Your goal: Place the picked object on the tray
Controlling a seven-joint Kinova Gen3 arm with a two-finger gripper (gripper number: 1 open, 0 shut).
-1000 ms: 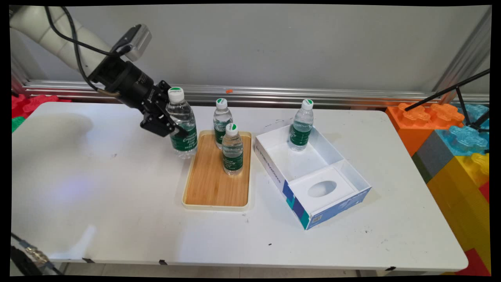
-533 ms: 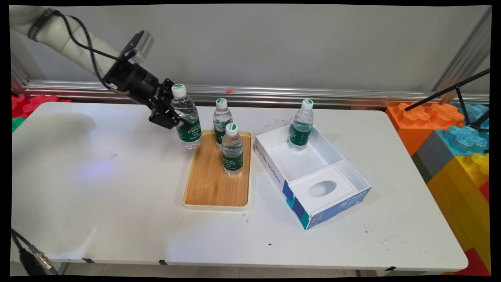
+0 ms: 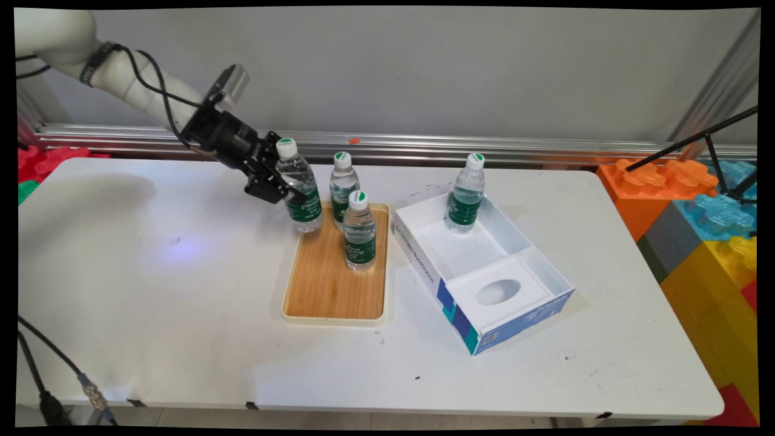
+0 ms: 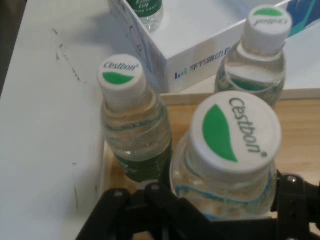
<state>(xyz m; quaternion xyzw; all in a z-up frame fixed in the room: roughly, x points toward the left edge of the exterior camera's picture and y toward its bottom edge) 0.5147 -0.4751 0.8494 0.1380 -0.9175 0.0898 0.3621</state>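
Gripper [image 3: 284,192] clamped on water bottle [image 3: 301,188], held tilted over far-left corner of bamboo tray [image 3: 327,284]. Just beyond it, 2 more bottles [image 3: 344,189] [image 3: 359,231] stand upright on tray. Farther right: white box [image 3: 484,272] holding 1 bottle [image 3: 466,195].

The gripper [image 3: 284,192] hides part of the held bottle's [image 3: 301,189] label in the main view. In the hand view the box [image 4: 210,40] and its bottle [image 4: 145,9] are cut off at the top edge.
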